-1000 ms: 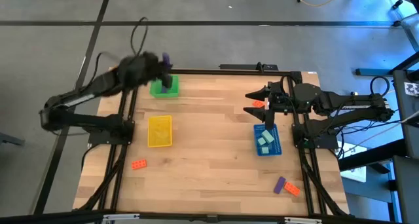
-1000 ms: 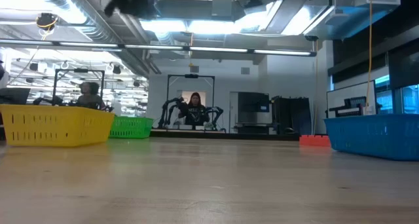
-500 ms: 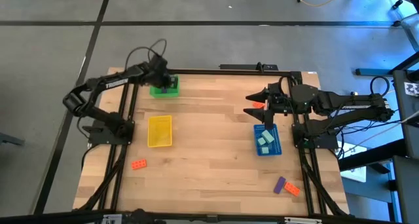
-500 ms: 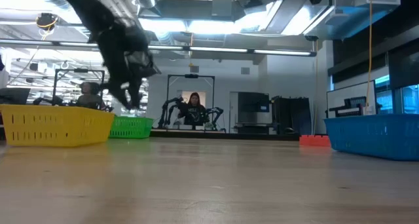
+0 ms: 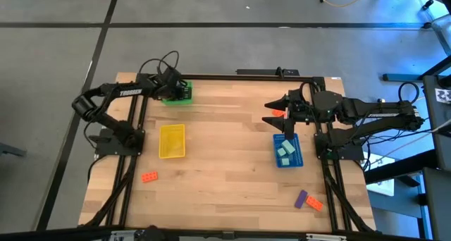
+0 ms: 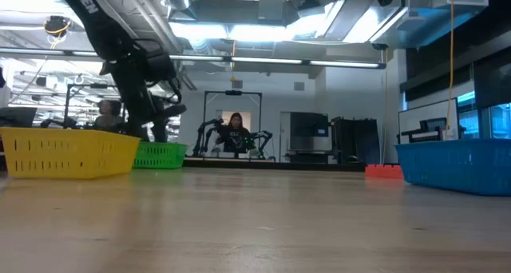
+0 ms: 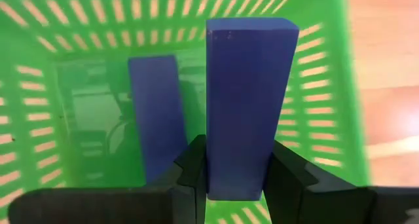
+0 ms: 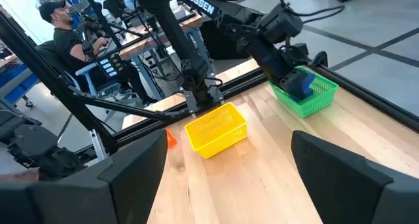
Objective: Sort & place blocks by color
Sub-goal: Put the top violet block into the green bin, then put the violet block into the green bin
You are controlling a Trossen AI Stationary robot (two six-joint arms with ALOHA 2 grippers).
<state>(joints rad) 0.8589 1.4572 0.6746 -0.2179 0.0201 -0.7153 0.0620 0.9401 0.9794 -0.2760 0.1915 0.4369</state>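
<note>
My left gripper (image 5: 171,88) is at the table's far left, over the green tray (image 5: 182,95), shut on a purple block (image 7: 247,99). A second purple block (image 7: 157,112) lies on the floor of the green tray (image 7: 78,27). Loose on the table are an orange block (image 5: 149,176) near the left front, and a purple block (image 5: 301,198) beside an orange one (image 5: 315,204) at the right front. Another orange block (image 5: 278,113) lies under my right gripper (image 5: 271,110). That gripper hangs open and empty above the table, beside the blue tray (image 5: 277,158). My left gripper pinches the purple block at its near end (image 7: 232,178) between its two fingers (image 7: 286,175), one on each long side. The fingers slant down into the green tray and lie along the block, which sticks out ahead of them. Whether its far end touches the tray's floor, I cannot tell.
A yellow tray (image 5: 172,141) stands on the left, nearer the front than the green one. The blue tray holds teal blocks (image 5: 286,149). The middle of the wooden table is bare. People sit at benches beyond the table (image 8: 62,27).
My left gripper has come down from high above the far left corner into the green tray, tipping downward and rolling as it went. It still holds the purple block, which is now inside the tray. My right gripper has kept still.
</note>
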